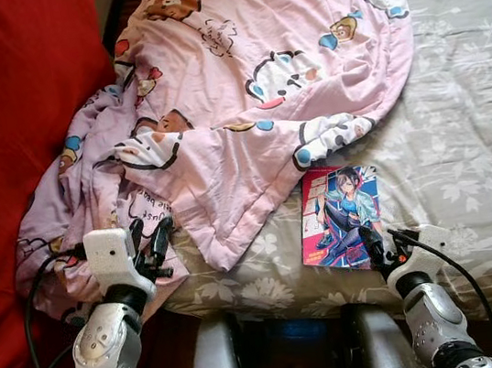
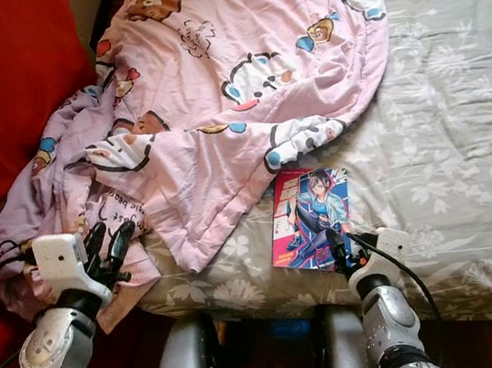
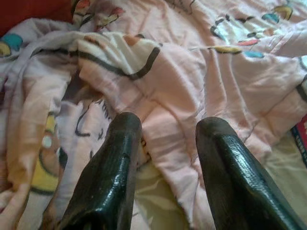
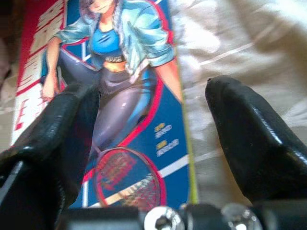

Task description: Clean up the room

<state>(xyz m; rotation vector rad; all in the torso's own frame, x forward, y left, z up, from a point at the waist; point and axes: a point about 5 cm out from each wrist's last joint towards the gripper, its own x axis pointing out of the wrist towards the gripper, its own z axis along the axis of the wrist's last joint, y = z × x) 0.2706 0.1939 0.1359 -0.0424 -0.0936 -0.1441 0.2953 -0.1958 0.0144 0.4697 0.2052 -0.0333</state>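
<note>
You have a grey floral bed beside red fabric; pink blanket rumpled, magazine at its edge. Left gripper and right gripper both spread, empty.

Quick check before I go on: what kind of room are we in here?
Most likely a bedroom. The robot faces a bed with a grey floral sheet, a rumpled pink cartoon-print blanket across it, and a comic book lying near the edge.
</note>
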